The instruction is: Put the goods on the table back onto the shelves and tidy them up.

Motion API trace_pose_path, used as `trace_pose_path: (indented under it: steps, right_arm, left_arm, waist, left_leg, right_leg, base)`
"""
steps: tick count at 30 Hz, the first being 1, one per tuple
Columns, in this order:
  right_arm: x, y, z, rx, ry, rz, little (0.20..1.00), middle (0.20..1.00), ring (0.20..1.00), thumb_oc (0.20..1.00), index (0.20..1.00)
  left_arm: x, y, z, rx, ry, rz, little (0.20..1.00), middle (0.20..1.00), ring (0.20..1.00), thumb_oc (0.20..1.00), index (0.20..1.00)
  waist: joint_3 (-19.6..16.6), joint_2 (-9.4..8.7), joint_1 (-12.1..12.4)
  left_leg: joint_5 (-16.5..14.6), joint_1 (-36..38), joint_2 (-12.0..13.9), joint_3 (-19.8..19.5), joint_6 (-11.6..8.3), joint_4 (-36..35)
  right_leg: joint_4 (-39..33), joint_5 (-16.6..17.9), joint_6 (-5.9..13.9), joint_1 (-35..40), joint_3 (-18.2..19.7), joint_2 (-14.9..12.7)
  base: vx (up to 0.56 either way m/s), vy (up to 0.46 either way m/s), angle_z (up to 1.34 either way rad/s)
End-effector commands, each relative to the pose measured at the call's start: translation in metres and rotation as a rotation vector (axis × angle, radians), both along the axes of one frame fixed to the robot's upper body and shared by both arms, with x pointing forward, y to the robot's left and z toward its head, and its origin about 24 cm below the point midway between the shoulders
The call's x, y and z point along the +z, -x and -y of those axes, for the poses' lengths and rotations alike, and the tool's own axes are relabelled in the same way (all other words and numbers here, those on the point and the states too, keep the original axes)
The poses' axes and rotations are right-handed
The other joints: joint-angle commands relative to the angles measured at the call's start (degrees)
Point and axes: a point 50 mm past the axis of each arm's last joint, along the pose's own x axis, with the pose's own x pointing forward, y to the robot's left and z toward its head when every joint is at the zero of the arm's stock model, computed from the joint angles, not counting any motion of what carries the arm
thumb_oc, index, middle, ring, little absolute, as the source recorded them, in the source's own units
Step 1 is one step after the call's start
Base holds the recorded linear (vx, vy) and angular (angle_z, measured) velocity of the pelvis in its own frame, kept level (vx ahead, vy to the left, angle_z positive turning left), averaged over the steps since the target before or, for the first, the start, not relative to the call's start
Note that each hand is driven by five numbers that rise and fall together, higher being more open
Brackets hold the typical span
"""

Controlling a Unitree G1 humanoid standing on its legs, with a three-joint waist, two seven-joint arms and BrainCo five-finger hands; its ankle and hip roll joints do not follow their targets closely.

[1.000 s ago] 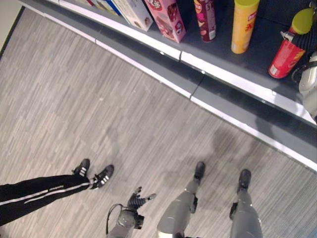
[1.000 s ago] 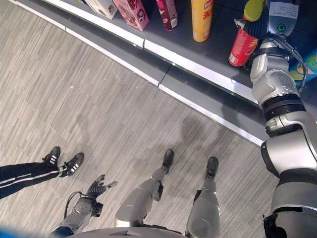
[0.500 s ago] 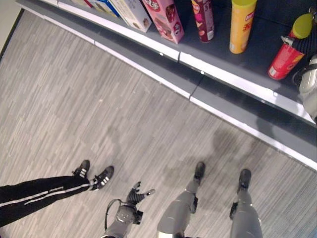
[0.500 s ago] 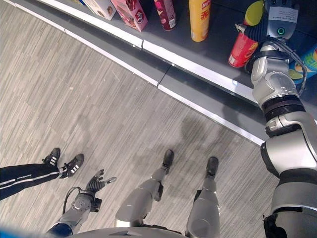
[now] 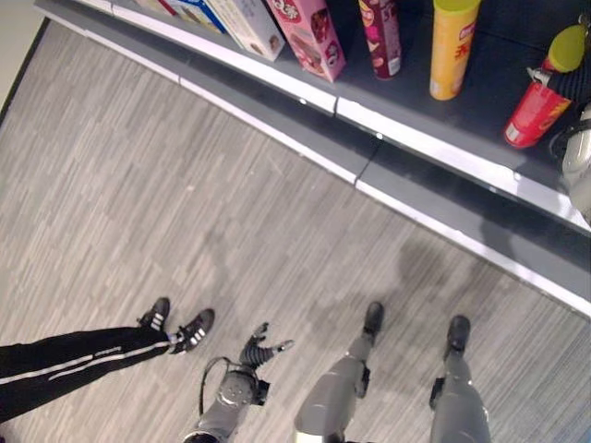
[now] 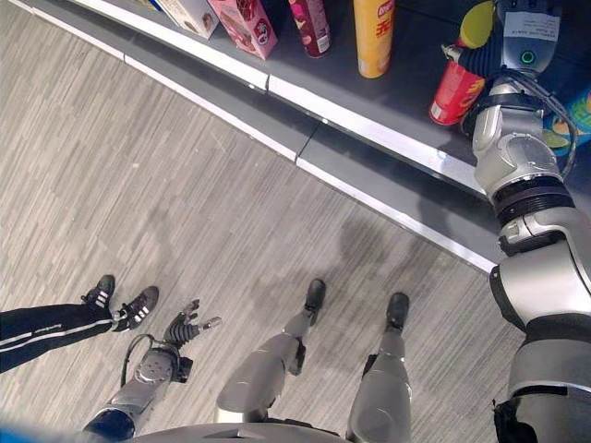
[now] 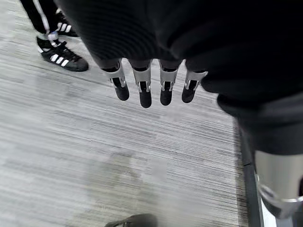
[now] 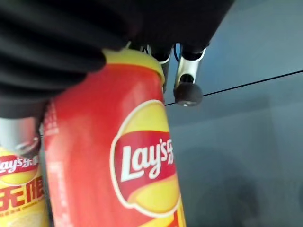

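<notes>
A red chip can with a yellow lid leans on the dark shelf, seen at the upper right as the red can. My right hand reaches onto the shelf and is shut on that can. In the right wrist view its fingers curl beside and behind the can. My left hand hangs low over the floor, open and holding nothing, with straight fingers.
On the shelf stand a tall yellow can, a dark red can, a pink box and more boxes to the left. A blue-green pack lies behind my right arm. A person's legs and shoes are near my left hand.
My left hand has lifted slightly over the floor. The right hand and the red can have barely shifted on the shelf.
</notes>
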Motion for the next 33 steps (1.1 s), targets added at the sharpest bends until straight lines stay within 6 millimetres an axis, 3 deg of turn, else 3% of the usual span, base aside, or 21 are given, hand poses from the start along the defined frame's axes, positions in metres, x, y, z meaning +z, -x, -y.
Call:
trace_pose_path:
  steps: [1,8,9,11,25,26,27,28,29,33]
  right_arm:
    - [0.045,0.017,0.012,-0.064,0.115,0.116,0.2,0.2,0.2,0.2,0.2]
    - [0.052,0.024,0.019,-0.087,0.125,0.132,0.2,0.2,0.2,0.2,0.2]
    - [0.046,0.018,0.008,-0.047,0.119,0.126,0.2,0.2,0.2,0.2,0.2]
    - [0.049,0.02,0.014,-0.076,0.094,0.129,0.2,0.2,0.2,0.2,0.2]
    - [0.034,0.011,0.017,-0.094,0.066,0.055,0.2,0.2,0.2,0.2,0.2]
    - [0.034,0.011,0.017,-0.094,0.066,0.055,0.294,0.294,0.294,0.294,0.294]
    - [0.033,0.01,0.016,-0.092,0.063,0.053,0.533,0.533,0.533,0.533,0.533]
    - [0.033,0.009,0.015,-0.09,0.062,0.051,0.953,0.953,0.953,0.953,0.953]
    - [0.032,0.009,0.015,-0.089,0.06,0.052,1.0,1.0,1.0,1.0,1.0]
    - [0.032,0.008,0.013,-0.081,0.056,0.053,1.0,1.0,1.0,1.0,1.0]
  left_arm:
    - [0.007,0.0,-0.003,-0.056,-0.005,0.02,1.0,1.0,1.0,1.0,1.0]
    - [0.016,0.001,0.0,-0.091,0.013,0.057,1.0,1.0,1.0,1.0,1.0]
    - [-0.012,0.016,-0.022,-0.054,-0.098,-0.114,1.0,1.0,1.0,1.0,1.0]
    - [-0.021,0.027,-0.024,-0.022,-0.098,-0.159,1.0,1.0,1.0,1.0,1.0]
    - [-0.028,0.029,-0.018,0.01,-0.079,-0.192,1.0,1.0,1.0,1.0,1.0]
    - [-0.028,0.029,-0.018,0.01,-0.079,-0.192,1.0,1.0,1.0,1.0,1.0]
    - [-0.028,0.028,-0.018,0.009,-0.08,-0.19,1.0,1.0,1.0,1.0,1.0]
    - [-0.028,0.028,-0.018,0.009,-0.081,-0.191,1.0,1.0,1.0,1.0,1.0]
    - [-0.028,0.028,-0.018,0.01,-0.084,-0.193,1.0,1.0,1.0,1.0,1.0]
    - [-0.029,0.028,-0.017,0.008,-0.088,-0.198,1.0,1.0,1.0,1.0,1.0]
  waist:
    - [-2.0,-0.56,2.1]
    - [-2.4,-0.73,2.6]
    - [-2.1,-1.36,2.1]
    - [-2.5,-1.23,2.7]
    - [-2.4,-1.28,3.0]
    - [-2.4,-1.28,3.0]
    - [-2.4,-1.29,3.0]
    - [-2.3,-1.33,3.0]
    - [-2.3,-1.39,3.0]
    - [-2.3,-1.65,3.0]
  left_leg:
    - [-3.6,0.3,-0.3,2.1,-1.6,0.3]
    - [-3.7,0.3,-0.3,2.0,-1.57,0.3]
    - [-4.0,0.7,-0.1,2.1,-1.61,0.3]
    - [-3.7,0.3,-0.2,1.9,-1.64,0.3]
    - [-3.5,0.1,-0.3,1.8,-1.76,0.3]
    - [-3.5,0.1,-0.4,1.8,-1.77,0.3]
    - [-3.6,0.1,-0.3,1.7,-1.77,0.3]
    - [-3.6,0.1,-0.3,1.8,-1.76,0.3]
    - [-3.6,0.1,-0.3,1.7,-1.76,0.3]
    - [-3.6,0.0,-0.3,1.7,-1.76,0.3]
  right_leg:
    - [14.2,-12.7,1.88,-5.1,5.9,-3.6]
    - [13.8,-12.7,2.02,-4.7,5.7,-3.6]
    - [14.3,-13.2,2.04,-4.8,6.0,-3.5]
    - [14.1,-12.9,2.04,-5.0,5.9,-3.6]
    - [13.9,-12.7,2.06,-4.9,5.7,-3.6]
    - [13.9,-12.7,2.06,-4.9,5.6,-3.6]
    - [13.9,-12.7,2.05,-4.9,5.6,-3.6]
    - [14.0,-12.7,2.04,-4.9,5.7,-3.6]
    - [14.0,-12.7,2.05,-4.9,5.7,-3.6]
    - [14.0,-12.6,2.08,-4.9,5.6,-3.6]
  base:
    - [0.0,0.0,0.0]
    - [0.0,0.0,0.0]
    - [0.0,0.0,0.0]
    - [0.0,-0.004,-0.02]
    - [0.0,-0.002,0.01]
    - [0.0,0.0,0.0]
    - [0.0,0.0,0.0]
    - [0.0,0.0,0.0]
    - [0.0,0.0,0.0]
    - [0.0,0.0,0.0]
